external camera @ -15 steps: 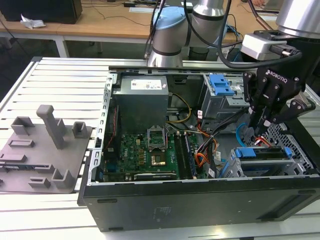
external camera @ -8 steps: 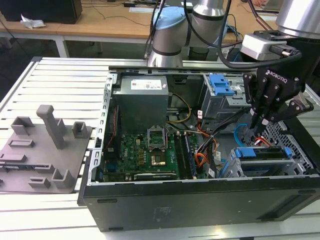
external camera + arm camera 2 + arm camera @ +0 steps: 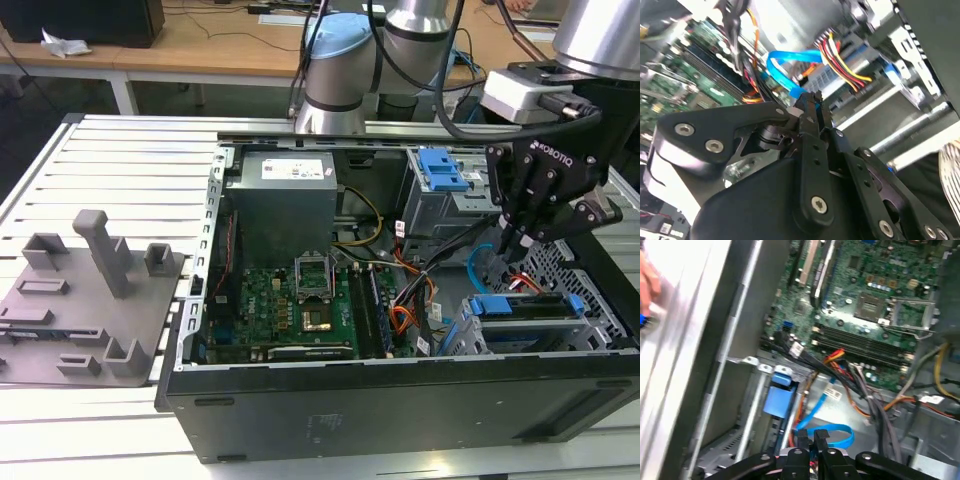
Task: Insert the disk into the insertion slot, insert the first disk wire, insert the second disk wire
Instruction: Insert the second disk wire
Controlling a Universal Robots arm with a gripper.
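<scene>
Hand (image 3: 512,243) lowered into the open computer case (image 3: 400,400) near its corner at the exterior view's right, fingers pinched closed on the second disk wire (image 3: 790,67). Disk (image 3: 528,305) seated in the insertion slot (image 3: 500,335) just below; first disk wire (image 3: 845,65) just beside the blue loop.

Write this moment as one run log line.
disk: in insertion slot | gripper: shut, at second disk wire | first disk wire: nearby
</scene>
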